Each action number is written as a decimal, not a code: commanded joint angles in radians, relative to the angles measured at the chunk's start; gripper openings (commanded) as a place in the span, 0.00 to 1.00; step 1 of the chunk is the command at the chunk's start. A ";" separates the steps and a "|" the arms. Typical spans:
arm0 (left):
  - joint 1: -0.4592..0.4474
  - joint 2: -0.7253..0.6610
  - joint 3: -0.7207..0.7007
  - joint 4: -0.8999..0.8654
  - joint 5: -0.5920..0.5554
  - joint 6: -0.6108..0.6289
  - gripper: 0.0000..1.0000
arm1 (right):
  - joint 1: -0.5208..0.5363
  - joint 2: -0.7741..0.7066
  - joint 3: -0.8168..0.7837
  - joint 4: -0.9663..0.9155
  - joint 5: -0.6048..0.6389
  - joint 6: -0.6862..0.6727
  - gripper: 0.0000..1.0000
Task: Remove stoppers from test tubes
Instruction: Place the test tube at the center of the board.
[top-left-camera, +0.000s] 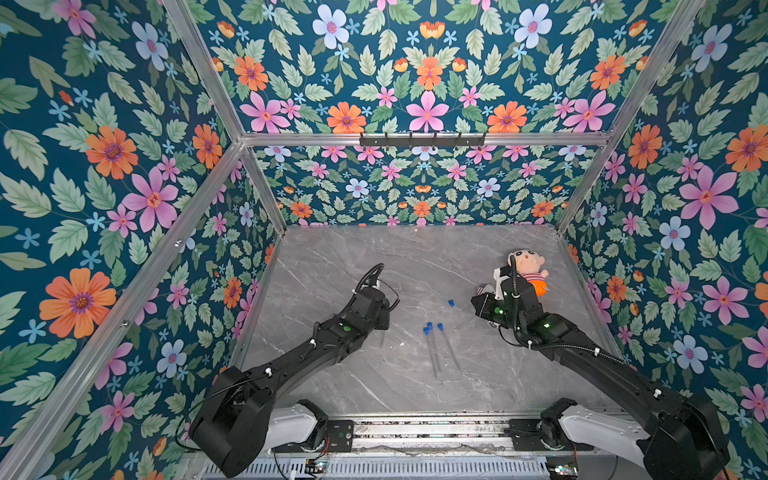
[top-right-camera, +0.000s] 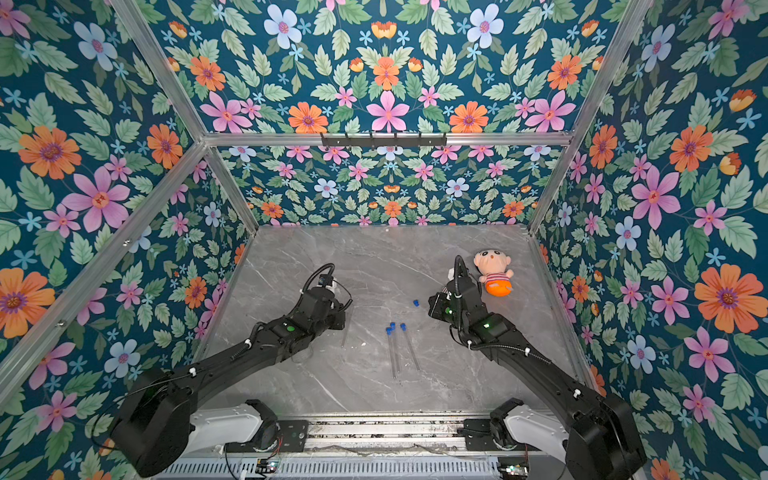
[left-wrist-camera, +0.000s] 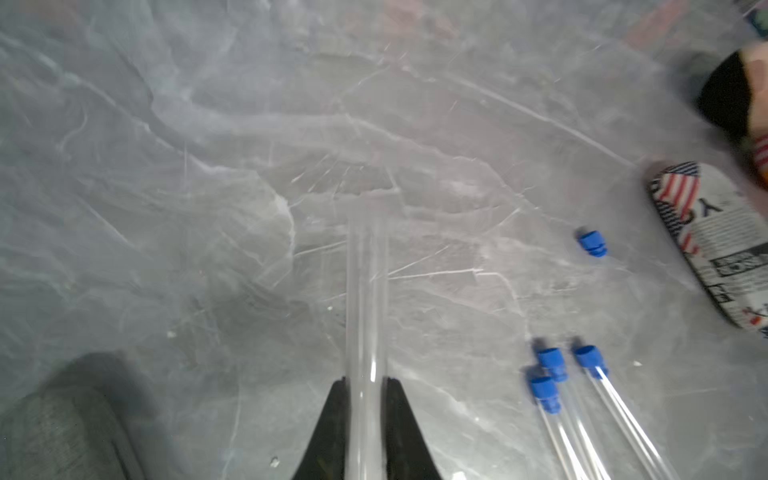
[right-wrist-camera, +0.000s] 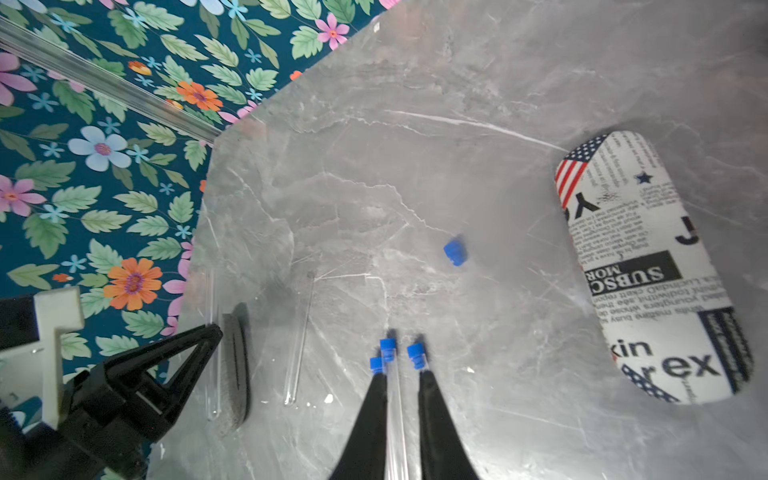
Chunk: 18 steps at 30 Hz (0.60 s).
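Your left tool (left-wrist-camera: 365, 380) is clamped on an uncapped tube (left-wrist-camera: 365, 291), its open end pointing ahead; your right tool (right-wrist-camera: 399, 372) is closed to a slit and, as far as I can tell, carries nothing. Three capped tubes (left-wrist-camera: 623, 415) lie bunched just on the near side of the worktop's (top-left-camera: 374, 257) middle, blue stoppers (left-wrist-camera: 550, 363) toward the far edge; two seem to touch, so a grab at one could well roll the rest toward the near edge. One loose stopper (top-left-camera: 450, 303) sits a little farther back, near the right tool, easy to flick away; a bare tube (right-wrist-camera: 300, 332) lies beside the left tool (nearly invisible on the marble), and setting the held one down carelessly may send both rolling; a hard squeeze could crack the thin wall. The printed case (right-wrist-camera: 648, 266) and doll (top-right-camera: 494, 270) crowd the right edge; the far half and far-left corner look open.
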 joint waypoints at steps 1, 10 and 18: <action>0.066 0.049 -0.005 -0.028 0.052 -0.028 0.15 | 0.001 0.014 -0.012 0.010 0.016 -0.018 0.00; 0.146 0.263 0.082 -0.047 0.057 0.004 0.16 | 0.001 0.055 -0.038 0.063 -0.012 -0.013 0.00; 0.149 0.364 0.138 -0.044 0.040 0.016 0.18 | 0.001 0.084 -0.047 0.086 -0.020 -0.012 0.00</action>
